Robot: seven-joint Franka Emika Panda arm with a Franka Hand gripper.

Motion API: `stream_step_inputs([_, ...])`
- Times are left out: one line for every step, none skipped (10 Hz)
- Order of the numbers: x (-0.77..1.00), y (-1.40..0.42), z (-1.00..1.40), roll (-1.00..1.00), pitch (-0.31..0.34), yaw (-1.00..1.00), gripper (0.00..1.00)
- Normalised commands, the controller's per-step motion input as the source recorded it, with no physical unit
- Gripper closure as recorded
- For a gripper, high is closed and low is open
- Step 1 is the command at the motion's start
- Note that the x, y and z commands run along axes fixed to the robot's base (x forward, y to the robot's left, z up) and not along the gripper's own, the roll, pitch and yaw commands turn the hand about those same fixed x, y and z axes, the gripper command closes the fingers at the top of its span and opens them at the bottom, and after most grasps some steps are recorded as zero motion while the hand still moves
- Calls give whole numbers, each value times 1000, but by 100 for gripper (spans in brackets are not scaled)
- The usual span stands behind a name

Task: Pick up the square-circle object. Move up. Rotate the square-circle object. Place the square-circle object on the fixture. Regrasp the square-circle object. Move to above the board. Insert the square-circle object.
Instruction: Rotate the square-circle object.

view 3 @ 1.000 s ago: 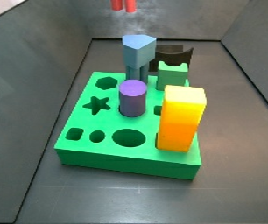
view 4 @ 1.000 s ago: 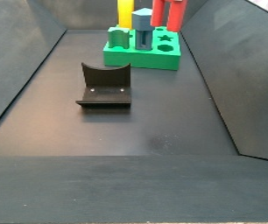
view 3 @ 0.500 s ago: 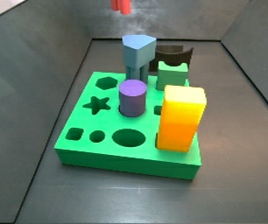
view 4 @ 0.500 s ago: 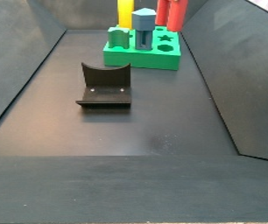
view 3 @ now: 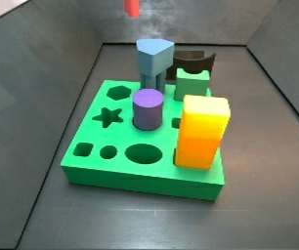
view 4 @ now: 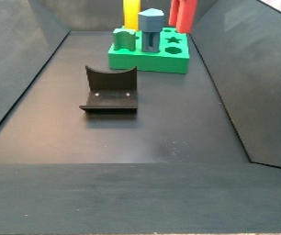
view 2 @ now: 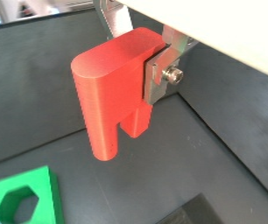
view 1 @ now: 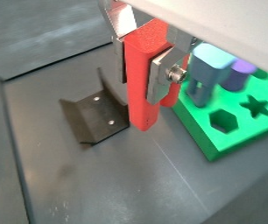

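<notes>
Red and upright, the square-circle object (view 1: pixel 144 77) hangs pinched between the gripper (view 1: pixel 143 66) jaws in both wrist views, above the floor between the fixture (view 1: pixel 98 117) and the board (view 1: pixel 236 122). In a side view, its tip (view 3: pixel 133 7) shows high beyond the board (view 3: pixel 126 161).

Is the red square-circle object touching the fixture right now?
Apart. In a wrist view the square-circle object, clamped in the gripper, hangs clear above the floor beside the fixture; a side view shows the fixture standing alone.
</notes>
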Motion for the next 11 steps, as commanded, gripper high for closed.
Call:
stream_step_inputs([7, 11, 7, -140, 100, -1000, 100])
stream_step_inputs([9, 12, 9, -139, 99, -683, 100])
stream_step_inputs([10, 12, 10, -139, 98, -533, 100])
stream_step_inputs([13, 12, 13, -138, 96, -311, 100])
stream_step_inputs([15, 13, 14, -137, 94, -210, 100])
stream_step_inputs([0, 0, -1000, -337, 92, -121, 100])
stream_step_inputs([2, 0, -1000, -337, 87, -102, 100])
stream_step_inputs([22, 8, -1000, -306, 39, -82, 100])
stream_step_inputs([18, 14, -1000, -239, 5, -66, 100])
stream_step_inputs([17, 15, -1000, -202, -26, -56, 100])
stream_step_inputs([18, 20, -1000, -175, -45, -48, 100])
